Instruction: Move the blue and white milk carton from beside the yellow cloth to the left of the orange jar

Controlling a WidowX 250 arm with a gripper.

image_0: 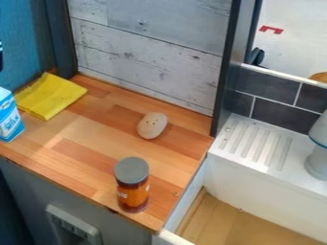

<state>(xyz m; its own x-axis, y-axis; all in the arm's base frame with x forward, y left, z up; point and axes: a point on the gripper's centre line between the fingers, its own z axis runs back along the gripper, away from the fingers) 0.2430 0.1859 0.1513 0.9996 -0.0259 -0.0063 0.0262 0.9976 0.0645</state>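
On the wooden counter, a pale, speckled, egg-shaped object (152, 126) lies right of centre, near the back panel. Close to the front edge stands an upright jar (133, 185) with a grey lid and orange-red contents or label. A folded yellow cloth (49, 96) rests at the back left. At the left edge is a blue and white carton (9, 116), partly cut off, standing just in front of the cloth.
Grey wood-look panelling (150, 48) closes off the counter's back, with a dark upright post (226, 72) at its right end. Beyond it are a white ridged drainboard (258, 143), a sink-like recess with a wooden bottom (236, 227), and a grey-white object (318, 160) at the right edge.
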